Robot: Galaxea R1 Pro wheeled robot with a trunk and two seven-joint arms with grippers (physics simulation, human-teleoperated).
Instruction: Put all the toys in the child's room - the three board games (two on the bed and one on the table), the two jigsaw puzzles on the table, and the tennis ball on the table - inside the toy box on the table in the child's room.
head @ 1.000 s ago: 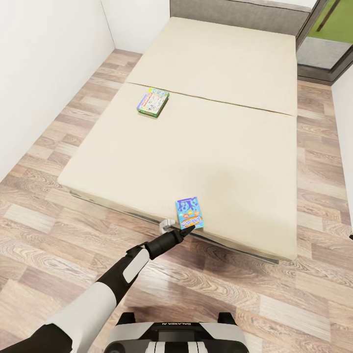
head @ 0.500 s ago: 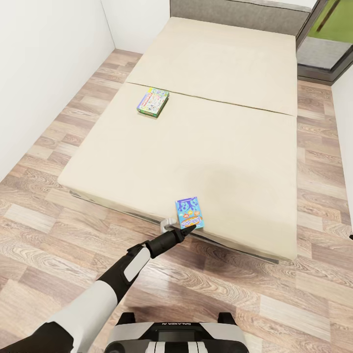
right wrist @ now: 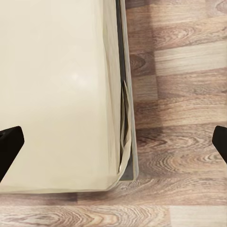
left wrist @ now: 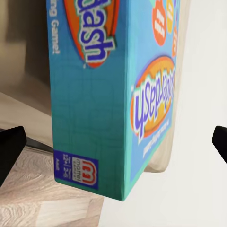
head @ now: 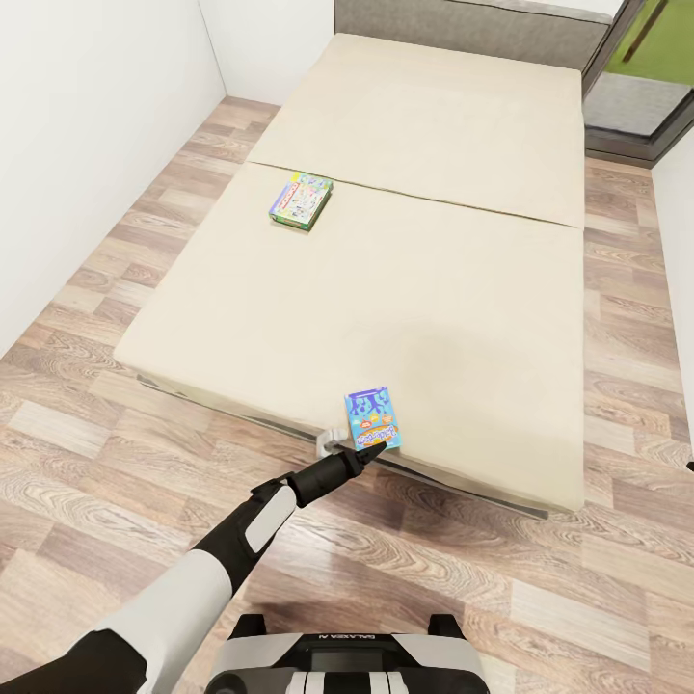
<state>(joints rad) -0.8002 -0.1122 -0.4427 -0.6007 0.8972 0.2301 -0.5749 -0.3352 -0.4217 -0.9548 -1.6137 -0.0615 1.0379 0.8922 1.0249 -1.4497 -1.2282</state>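
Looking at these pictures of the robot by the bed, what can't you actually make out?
- The blue game box, left wrist view: cut off by the picture's edges, so its title is partial.
- The left gripper, head view: too small to tell whether the fingers touch the box.
- The other game box, head view: print too small to read.
- The bed, right wrist view: only a corner fits.

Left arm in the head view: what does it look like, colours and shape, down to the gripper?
The left arm has a light grey forearm shell, then black segments with a white panel near the wrist. It tapers to a slim black left gripper with dark fingers.
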